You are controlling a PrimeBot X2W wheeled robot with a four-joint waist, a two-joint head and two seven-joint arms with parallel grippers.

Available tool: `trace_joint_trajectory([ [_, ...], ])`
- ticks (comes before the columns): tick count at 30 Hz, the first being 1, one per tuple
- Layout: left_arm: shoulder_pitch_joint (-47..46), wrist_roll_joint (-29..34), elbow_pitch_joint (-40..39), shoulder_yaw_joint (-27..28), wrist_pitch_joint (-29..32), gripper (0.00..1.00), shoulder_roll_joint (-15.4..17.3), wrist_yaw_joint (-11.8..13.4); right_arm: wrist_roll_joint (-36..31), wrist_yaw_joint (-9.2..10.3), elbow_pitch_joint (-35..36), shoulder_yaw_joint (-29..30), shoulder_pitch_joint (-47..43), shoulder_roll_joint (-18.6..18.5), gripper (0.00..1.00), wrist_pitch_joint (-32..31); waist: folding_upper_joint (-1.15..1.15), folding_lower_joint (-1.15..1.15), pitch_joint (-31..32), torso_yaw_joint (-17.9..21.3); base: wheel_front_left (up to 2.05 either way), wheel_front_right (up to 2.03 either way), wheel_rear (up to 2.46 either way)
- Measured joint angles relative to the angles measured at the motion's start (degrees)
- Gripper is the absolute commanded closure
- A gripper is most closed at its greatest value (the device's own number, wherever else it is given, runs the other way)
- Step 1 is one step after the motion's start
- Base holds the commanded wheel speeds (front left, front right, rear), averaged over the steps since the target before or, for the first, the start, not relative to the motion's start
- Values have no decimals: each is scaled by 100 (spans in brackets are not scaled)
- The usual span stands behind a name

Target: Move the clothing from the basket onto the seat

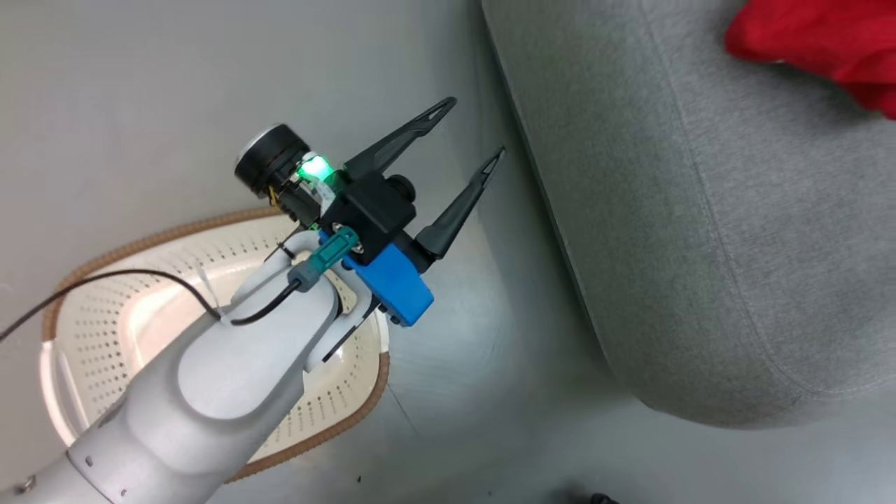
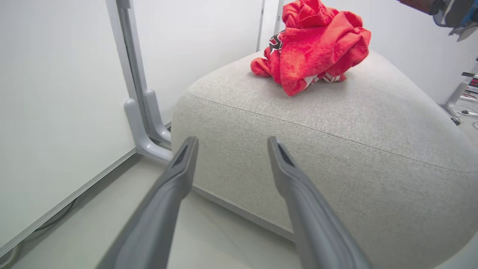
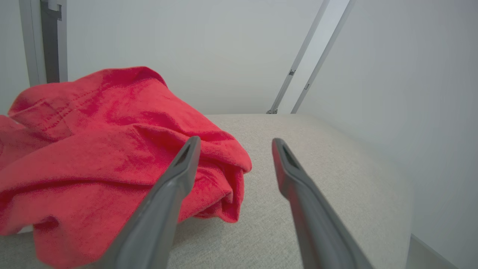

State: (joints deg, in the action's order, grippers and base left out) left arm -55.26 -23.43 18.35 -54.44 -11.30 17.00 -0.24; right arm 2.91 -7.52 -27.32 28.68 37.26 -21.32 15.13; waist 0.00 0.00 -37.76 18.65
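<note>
The left gripper [image 1: 473, 128] reaches out past the basket [image 1: 376, 381] and its brown rim, fingers spread wide and holding nothing, pointing at the seat [image 1: 700, 224] and its rounded near edge. A strip of pale floor [image 1: 490, 392] separates basket and seat. Farther on, the clothing [image 2: 317, 45] lies heaped on the seat's top, back from its edges. The right gripper [image 3: 235, 140] hovers just beside the heap, fingers apart with nothing between them.
</note>
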Motion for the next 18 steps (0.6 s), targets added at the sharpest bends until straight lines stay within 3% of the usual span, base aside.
trace_joint_trajectory([
  [9, 623, -430, 296, 541, -330, 0, -70, 359, -40, 0, 813, -910, -382, 233, 0, 1, 0, -2, 1000, -165, 0, 0, 0],
  [18, 1575, -498, 69, 1762, -369, 0, -5, 671, -85, 0, 1160, -2335, -598, 658, 0, 1, 0, -2, 1962, -624, 0, 0, 0],
])
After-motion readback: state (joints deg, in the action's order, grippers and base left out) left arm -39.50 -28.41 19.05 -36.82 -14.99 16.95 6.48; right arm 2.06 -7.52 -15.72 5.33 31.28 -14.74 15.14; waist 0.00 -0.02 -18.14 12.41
